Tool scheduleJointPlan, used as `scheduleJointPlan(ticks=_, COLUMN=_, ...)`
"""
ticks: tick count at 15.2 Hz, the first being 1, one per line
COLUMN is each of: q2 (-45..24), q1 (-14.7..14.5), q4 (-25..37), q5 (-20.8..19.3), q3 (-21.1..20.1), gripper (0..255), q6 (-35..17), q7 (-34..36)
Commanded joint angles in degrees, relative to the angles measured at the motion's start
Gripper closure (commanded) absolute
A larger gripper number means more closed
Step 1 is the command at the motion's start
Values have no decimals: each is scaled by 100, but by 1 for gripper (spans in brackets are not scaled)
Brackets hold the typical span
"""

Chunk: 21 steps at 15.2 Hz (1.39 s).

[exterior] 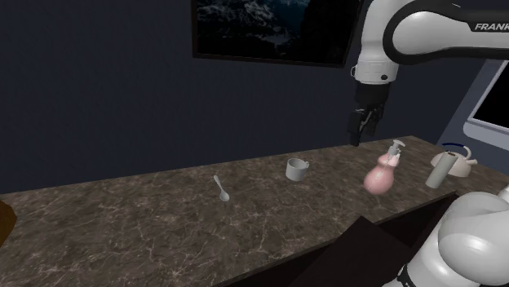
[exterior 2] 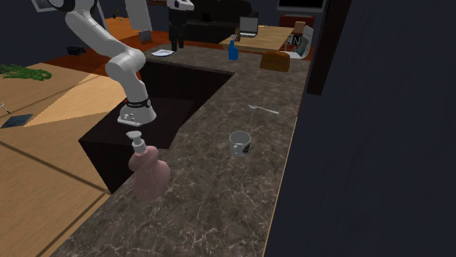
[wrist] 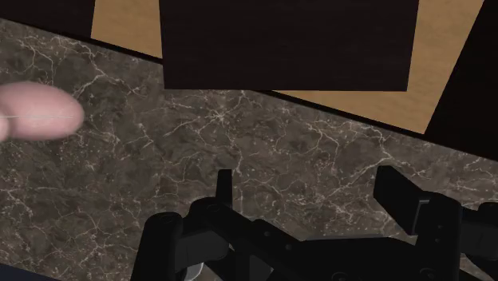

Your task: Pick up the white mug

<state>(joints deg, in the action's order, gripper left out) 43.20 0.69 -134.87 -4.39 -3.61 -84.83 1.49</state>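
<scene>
The white mug (exterior: 297,169) stands upright on the dark marble counter (exterior: 163,220), handle toward the shoulder view's right. In the second exterior view the mug (exterior 2: 240,143) sits near the counter's wall-side edge. My gripper (exterior: 356,134) hangs well above the counter, up and to the right of the mug in the shoulder view, between it and a pink soap dispenser (exterior: 382,171). The second exterior view has the gripper (exterior 2: 175,40) high at the back. In the wrist view the gripper (wrist: 315,191) is open over bare counter, its fingers (wrist: 224,187) apart with nothing between them.
A spoon (exterior: 221,188) lies left of the mug in the shoulder view. The soap dispenser (exterior 2: 148,169) stands by the counter's front edge. A kettle (exterior: 455,159) and a pale cylinder (exterior: 439,172) sit at the far right. The dark stand (exterior 2: 139,139) adjoins the counter.
</scene>
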Motion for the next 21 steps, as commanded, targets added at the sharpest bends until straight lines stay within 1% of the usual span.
scheduleJointPlan(ticks=1, q2=0, q1=0, q4=0, q5=0, q3=0, gripper=0, q6=0, q7=0)
scheduleJointPlan(ticks=6, q2=-659, q1=109, q4=-240, q5=-147, q3=242, gripper=0, q6=-975, q7=-176)
scheduleJointPlan(ticks=11, q2=-1490, q1=212, q4=-273, q5=-255, q3=469, gripper=0, q6=-1913, q7=-344)
scheduleJointPlan(ticks=16, q2=-2449, q1=301, q4=-97, q5=-300, q3=674, gripper=0, q6=-2769, q7=-521)
scheduleJointPlan(ticks=21, q2=-3490, q1=374, q4=282, q5=-258, q3=847, gripper=0, q6=-3500, q7=-725)
